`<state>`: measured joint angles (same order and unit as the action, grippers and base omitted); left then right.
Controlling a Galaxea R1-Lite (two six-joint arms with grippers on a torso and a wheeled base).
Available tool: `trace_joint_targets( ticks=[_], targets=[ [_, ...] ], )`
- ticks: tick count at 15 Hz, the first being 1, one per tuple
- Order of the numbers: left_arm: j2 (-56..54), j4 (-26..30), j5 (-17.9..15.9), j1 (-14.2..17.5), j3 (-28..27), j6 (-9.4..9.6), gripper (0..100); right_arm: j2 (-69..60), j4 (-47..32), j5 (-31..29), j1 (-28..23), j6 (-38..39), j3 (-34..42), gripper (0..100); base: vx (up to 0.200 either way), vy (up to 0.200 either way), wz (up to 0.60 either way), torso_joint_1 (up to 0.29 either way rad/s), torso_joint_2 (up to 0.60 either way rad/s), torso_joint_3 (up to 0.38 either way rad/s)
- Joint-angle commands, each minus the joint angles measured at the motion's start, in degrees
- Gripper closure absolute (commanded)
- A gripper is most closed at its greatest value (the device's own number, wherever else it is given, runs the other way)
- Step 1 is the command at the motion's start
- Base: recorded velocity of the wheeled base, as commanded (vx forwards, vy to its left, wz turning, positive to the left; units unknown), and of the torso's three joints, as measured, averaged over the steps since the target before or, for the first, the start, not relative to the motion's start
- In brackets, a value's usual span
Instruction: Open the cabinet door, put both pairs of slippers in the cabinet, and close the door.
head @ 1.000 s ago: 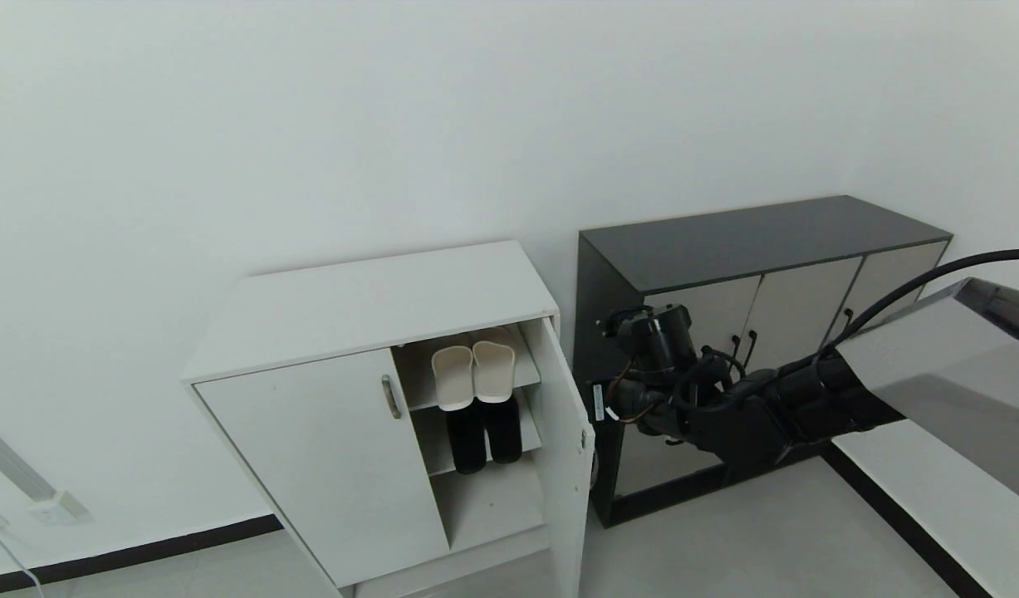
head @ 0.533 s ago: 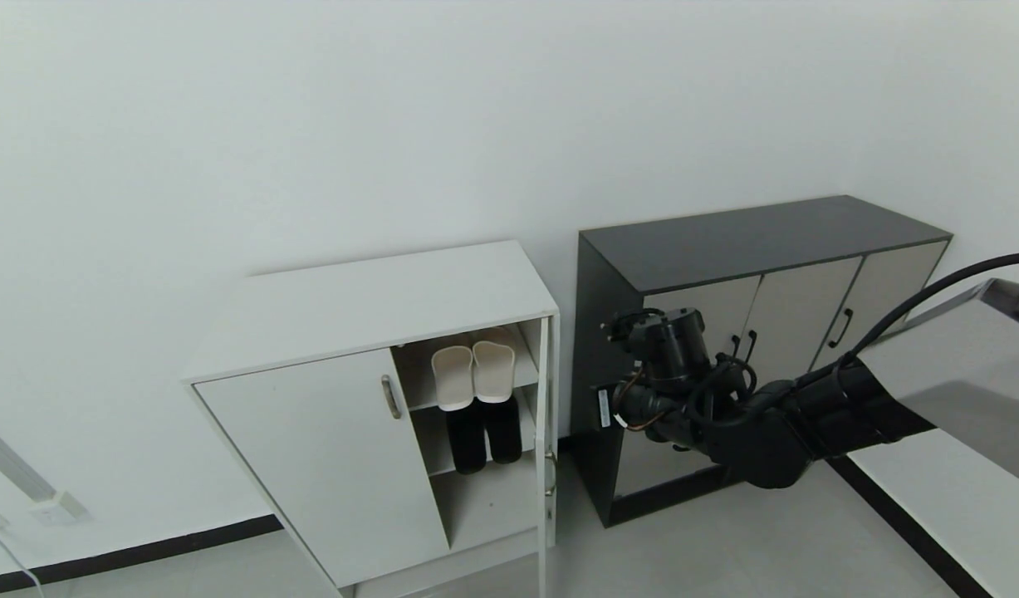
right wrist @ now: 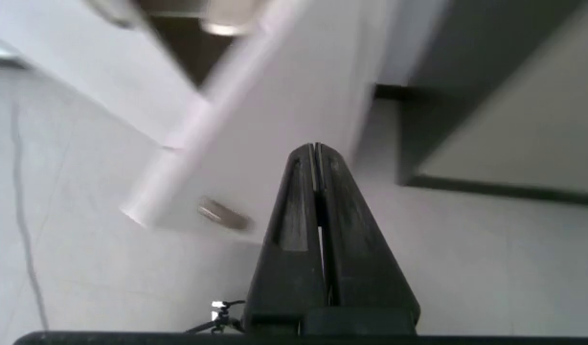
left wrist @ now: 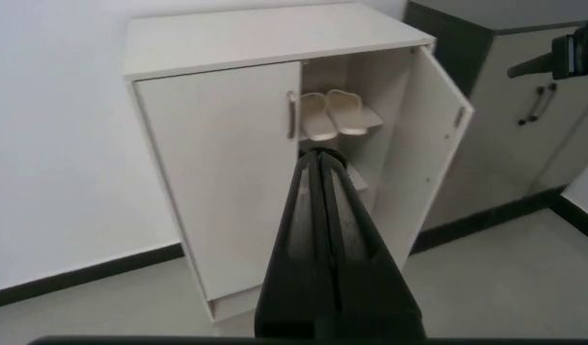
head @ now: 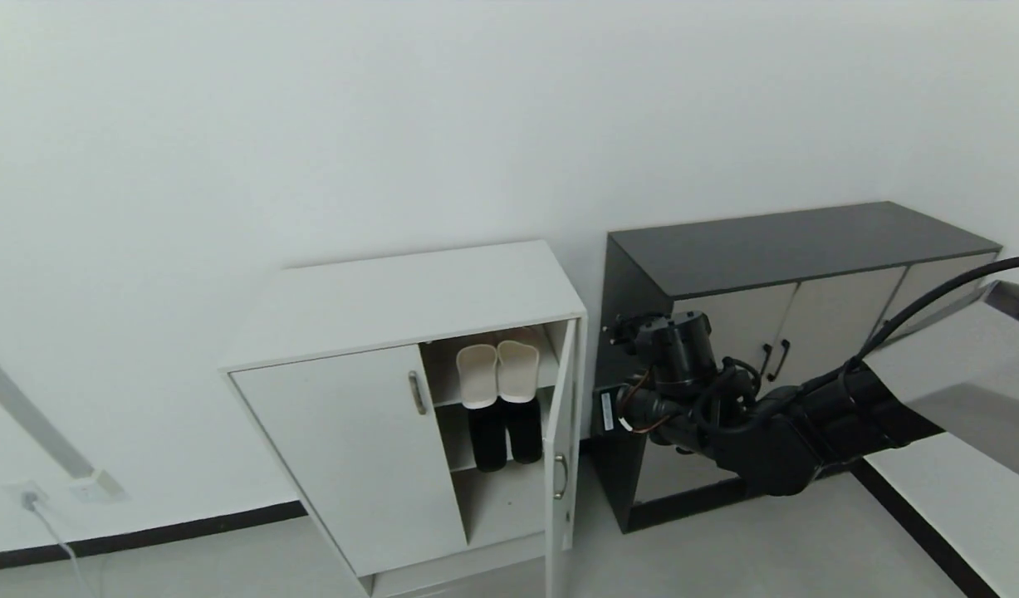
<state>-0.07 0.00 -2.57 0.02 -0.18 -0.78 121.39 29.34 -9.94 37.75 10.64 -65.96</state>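
The white cabinet (head: 409, 299) has its left door shut and its right door (head: 561, 432) partly open, its outer face and handle (head: 560, 476) turned toward me. Inside, a cream pair of slippers (head: 499, 374) stands on the upper shelf and a black pair (head: 505, 432) on the shelf below. My right arm (head: 667, 390) hangs just right of the open door. My right gripper (right wrist: 316, 151) is shut on nothing, tips close to the door's outer face near its handle (right wrist: 222, 213). My left gripper (left wrist: 320, 153) is shut and empty, held back in front of the cabinet, below the cream slippers (left wrist: 337, 113).
A dark cabinet (head: 800, 241) with pale doors stands right beside the white one. A white surface (head: 957, 498) with a dark edge runs along the right. A wall socket with a cable (head: 29, 497) sits low on the left.
The right door has swung from wide open toward shut, now showing its outer face. My right arm has followed it slightly. The head camera has turned, shifting the whole scene to the right.
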Motion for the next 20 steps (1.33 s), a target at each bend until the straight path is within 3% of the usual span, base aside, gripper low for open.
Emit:
trace_joint_targets(
  ticks=[1, 10, 12, 16, 20],
  targets=[
    [0.07, 0.00, 0.02, -0.02, 0.01, -0.01, 100, -0.46, 0.01, 0.09, 0.04, -0.01, 0.31, 100, 0.000, 0.000, 0.60, 0.017, 0.00, -0.002],
    [0.07, 0.00, 0.11, -0.02, 0.01, -0.01, 100, -4.32, 3.09, 2.11, -1.89, -2.03, 4.62, 100, 0.000, 0.000, 0.07, 0.000, 0.00, 0.001],
    [0.07, 0.00, 0.11, -0.02, 0.01, -0.10, 100, -6.35, 3.09, 2.20, -2.86, -2.91, 7.43, 100, 0.000, 0.000, 0.00, 0.000, 0.00, 0.000],
    [0.07, 0.00, 0.11, -0.02, 0.01, -0.10, 100, -10.56, 3.18, 2.20, -4.09, -3.08, 14.02, 100, 0.200, 0.000, 0.00, -0.007, -0.01, 0.002],
    [0.07, 0.00, 0.11, -0.02, 0.01, -0.10, 100, -10.39, 3.53, 2.64, -4.27, -3.61, 19.38, 100, 0.000, 0.000, 0.00, 0.000, 0.00, 0.000]
  ],
)
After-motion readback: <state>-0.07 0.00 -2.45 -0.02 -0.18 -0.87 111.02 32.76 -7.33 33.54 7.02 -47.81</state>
